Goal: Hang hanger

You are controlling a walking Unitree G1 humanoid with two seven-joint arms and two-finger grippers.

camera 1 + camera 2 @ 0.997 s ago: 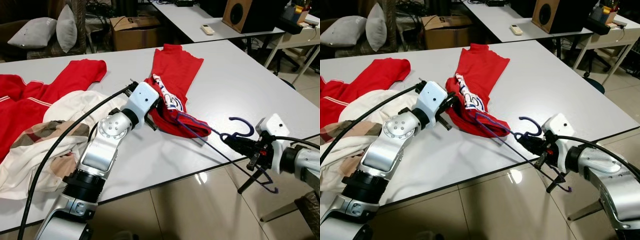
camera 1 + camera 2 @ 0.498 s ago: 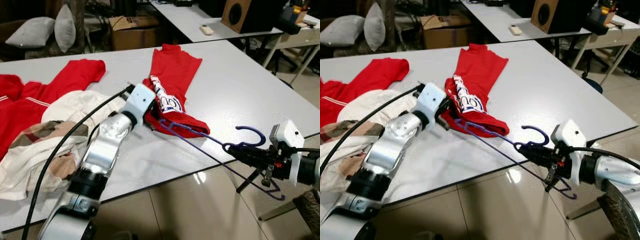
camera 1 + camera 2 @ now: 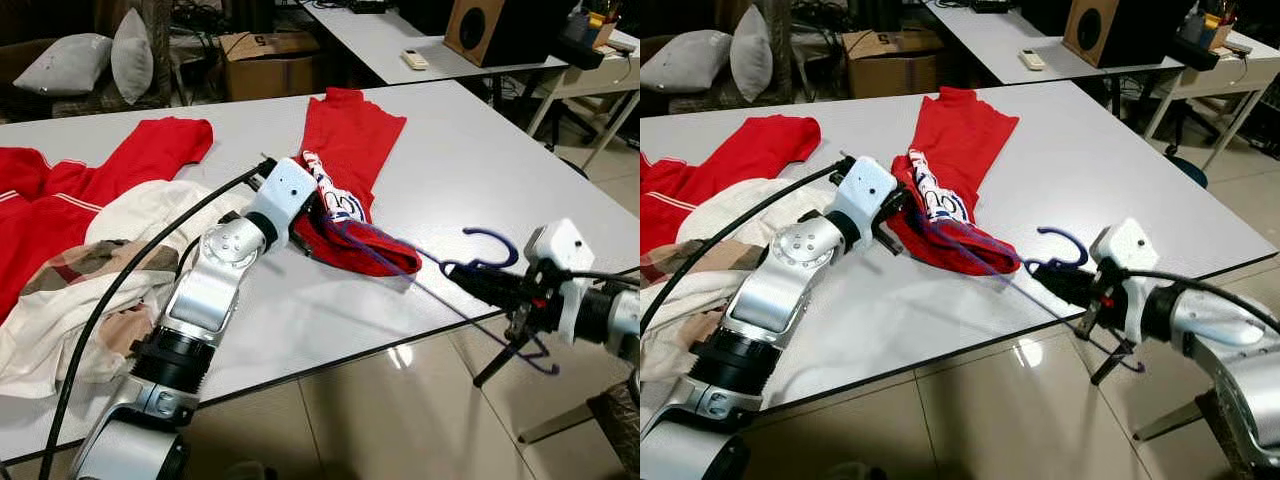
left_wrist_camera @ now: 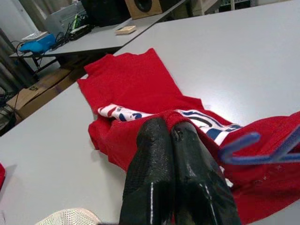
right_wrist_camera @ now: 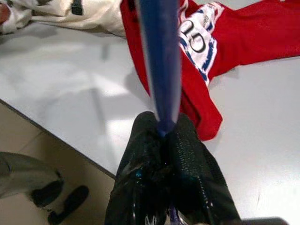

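Jaws of right gripper (image 3: 462,275) clamp the purple hanger (image 3: 480,262), its far end above red shirt (image 3: 345,165).

1 hanger (image 3: 480,262), 3 garments (image 3: 350,150), 2 pillows (image 3: 132,55)

A lab or office workroom is being shown. Long plain white work tables (image 3: 480,150) are being used in rows over a glossy beige tiled floor (image 3: 400,420). A brown wooden loudspeaker box (image 3: 478,28) is being kept far right, a brown cardboard carton (image 3: 270,62) and tangled cables far centre, grey cushions (image 3: 100,60) far left.
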